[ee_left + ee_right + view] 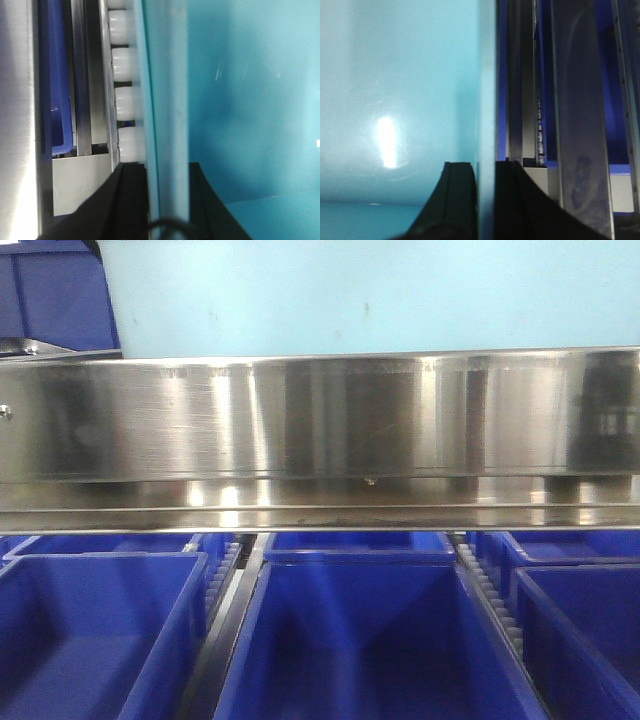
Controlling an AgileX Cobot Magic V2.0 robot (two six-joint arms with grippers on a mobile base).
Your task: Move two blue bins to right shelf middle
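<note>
A light blue bin (370, 295) fills the top of the front view, above the steel shelf rail (320, 430). In the left wrist view my left gripper (167, 200) is shut on the light blue bin's left wall (165, 100), one black finger (127, 200) outside and one inside. In the right wrist view my right gripper (485, 200) is shut on the same bin's right wall (486, 100), with the bin's inside (395, 100) to the left. The grippers do not show in the front view.
Dark blue bins (370, 640) stand in rows on the shelf below the rail, with white roller tracks (490, 590) between them. Another dark blue bin (55, 290) is at upper left. White rollers (125, 100) and steel rails (577, 125) run beside the held bin.
</note>
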